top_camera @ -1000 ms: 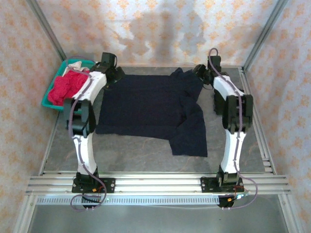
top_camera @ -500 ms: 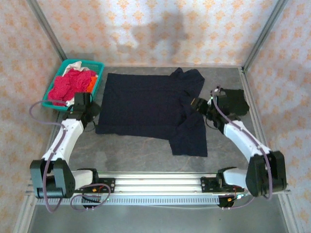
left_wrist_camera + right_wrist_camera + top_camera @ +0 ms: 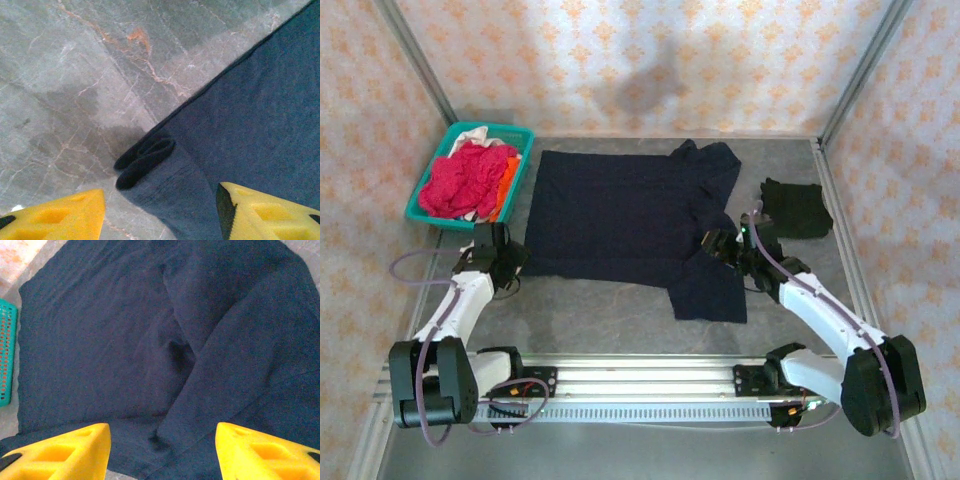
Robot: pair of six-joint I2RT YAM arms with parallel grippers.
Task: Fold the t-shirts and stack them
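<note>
Left gripper [image 3: 160, 194] spread wide, yellow wedge-shaped fingers [image 3: 60, 215] low over the near left corner of the navy t-shirt [image 3: 260, 100], the hem there rolled into a small thick fold on the grey marbled table [image 3: 75, 75]. Right gripper [image 3: 162, 429] also spread, above soft, creased, overlapping layers at the same shirt's right side. Farther right, apart, a black t-shirt [image 3: 797, 207] as a compact bundle. At far left, a teal plastic basket [image 3: 500, 127] with a crumpled magenta-red shirt [image 3: 455, 180], orange cloth [image 3: 506, 175] and white cloth [image 3: 470, 132].
</note>
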